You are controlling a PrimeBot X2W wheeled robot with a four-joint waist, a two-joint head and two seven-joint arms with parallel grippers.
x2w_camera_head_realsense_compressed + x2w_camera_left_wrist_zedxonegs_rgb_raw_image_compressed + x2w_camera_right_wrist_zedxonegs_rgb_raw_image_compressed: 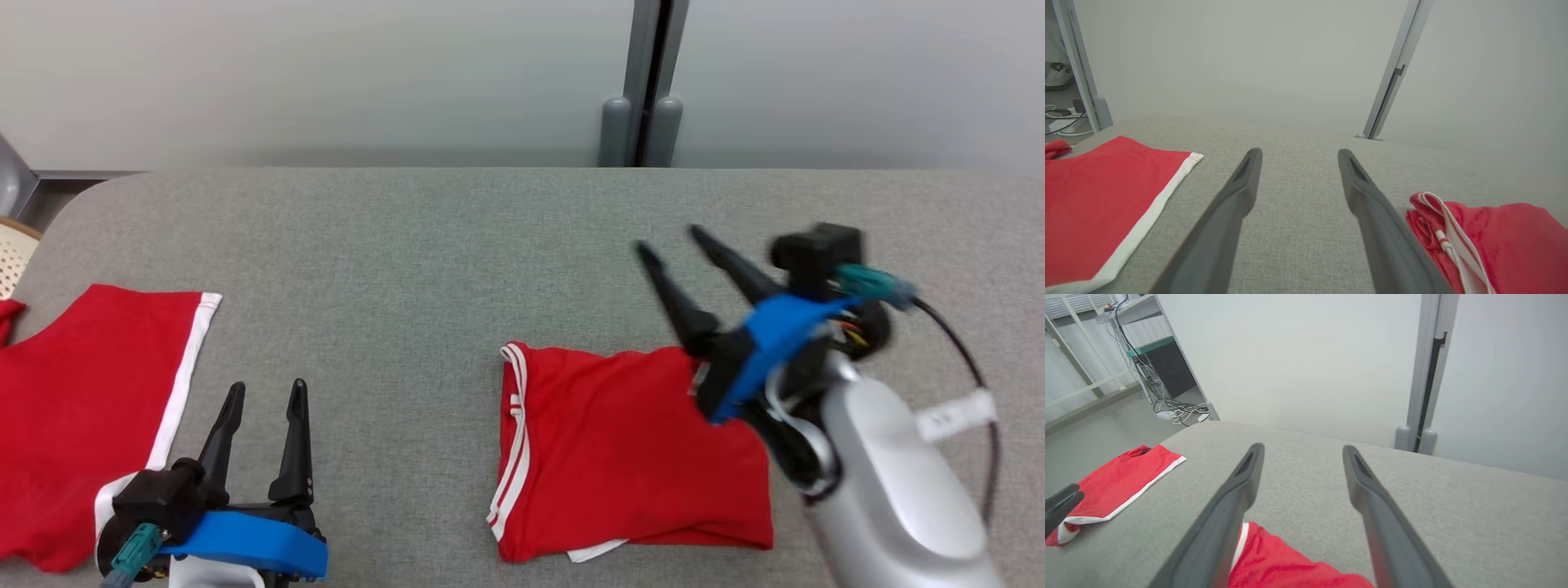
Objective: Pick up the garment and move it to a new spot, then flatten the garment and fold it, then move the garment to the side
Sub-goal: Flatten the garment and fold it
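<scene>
The garment (pixel 629 449) is red with white stripes and lies folded into a rough square on the grey table, right of centre. My right gripper (pixel 671 241) hangs open over its far right corner, holding nothing. In the right wrist view the gripper (pixel 1303 448) has bare table between its fingers and the garment (pixel 1282 563) lies just below them. My left gripper (pixel 268 388) stands open at the lower left, apart from the folded garment. Its wrist view shows the gripper (pixel 1298 153) over bare table, with the garment's striped edge (pixel 1453 237) to the right.
A second red garment with white trim (pixel 90 408) lies spread flat at the table's left end, also seen as a red garment (pixel 1098 196) in the left wrist view. A grey partition post (pixel 649 122) stands behind the table's far edge. Cables (pixel 1171 410) lie on the floor.
</scene>
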